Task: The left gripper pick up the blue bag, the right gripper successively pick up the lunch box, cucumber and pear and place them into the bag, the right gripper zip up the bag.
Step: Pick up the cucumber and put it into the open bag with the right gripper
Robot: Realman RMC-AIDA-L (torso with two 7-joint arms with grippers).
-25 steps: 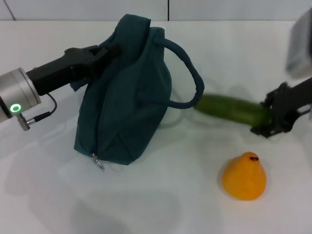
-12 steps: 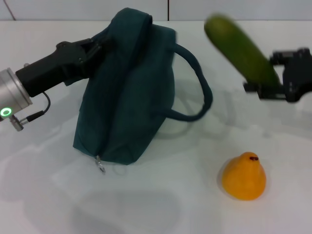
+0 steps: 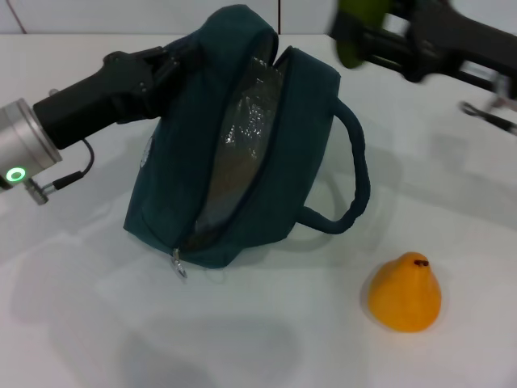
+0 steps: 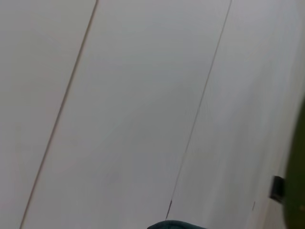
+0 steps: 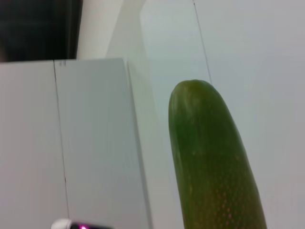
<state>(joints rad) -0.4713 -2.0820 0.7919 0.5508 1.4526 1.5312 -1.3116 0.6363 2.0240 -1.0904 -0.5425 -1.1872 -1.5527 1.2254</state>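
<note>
Since cloth sags wherever unsupported, best to treat the bag (image 3: 275, 178) as soft and floppy and to take it high, at the rim. Done so already, by the look of it: pinched at the top rim on its left side by the left gripper (image 3: 174, 69), jaws closed on the fabric. Resting on the table (image 3: 81, 323), leaning, with the mouth gaping along the open zipper and the ring pull (image 3: 178, 267) hanging at the low end. Impossible to tell whether the glossy surface inside the mouth is lining or the lunch box.

Up and to the right of the bag, above its mouth level, hangs the right gripper (image 3: 388, 40), seemingly clamped on the cucumber (image 3: 359, 32); blurred in the head view, so judged rather than read clearly. In the right wrist view, only the free rounded end of the cucumber (image 5: 214, 167), pointing away.

Likely stiff, smooth and a little slippery, with fair weight for its length: safest gripped around the middle or firmly near one end, then fed in lengthwise along the zipper line, rounded end first. Worth minding the loop handle (image 3: 355, 174) on the bag's right side.

Well right of the bag and nearer the robot, upright on the table: pear (image 3: 405, 293), untouched. Rounded and probably easily bruised; wise to close across the wide belly, not the stem.
</note>
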